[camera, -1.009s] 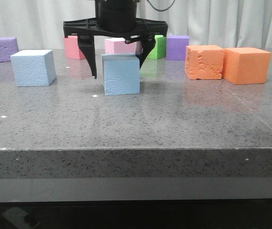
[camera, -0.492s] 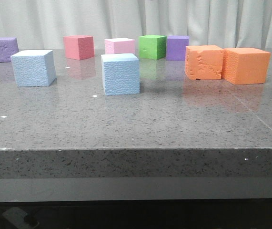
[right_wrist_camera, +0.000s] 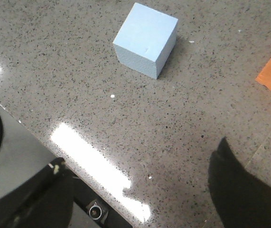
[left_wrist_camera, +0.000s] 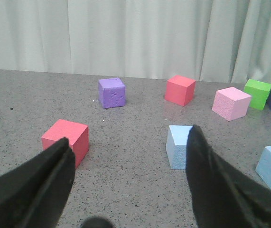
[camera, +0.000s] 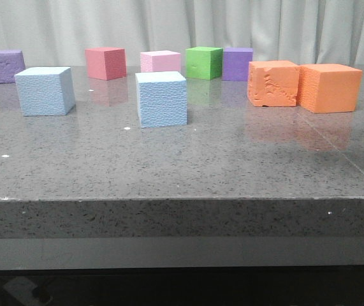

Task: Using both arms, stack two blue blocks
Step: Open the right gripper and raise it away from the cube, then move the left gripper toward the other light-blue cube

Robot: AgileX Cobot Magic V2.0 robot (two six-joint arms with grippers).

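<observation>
On grey stone table (camera: 182, 172): two blue blocks apart, unstacked, left block (camera: 44, 90) near purple cube (camera: 6, 65), centre block (camera: 161, 99) ahead of pink cube (camera: 160, 61). Orange cubes (camera: 305, 86) at right. Left gripper (left_wrist_camera: 128, 183) spread wide, empty, above table. Right gripper (right_wrist_camera: 140, 190) spread wide, empty, high over table edge.

A grey speckled stone surface (camera: 188, 166) carries loose foam cubes, none stacked. Two blue blocks sit on it, one at the left (camera: 44, 91) and one nearer the middle (camera: 161, 99), well apart. Along the back stand a purple cube (camera: 6, 65), a red cube (camera: 106, 63), a pink cube (camera: 160, 61), a green cube (camera: 203, 62) and another purple cube (camera: 238, 63). At the right, two orange cubes (camera: 273, 83) (camera: 330, 87) touch.
</observation>
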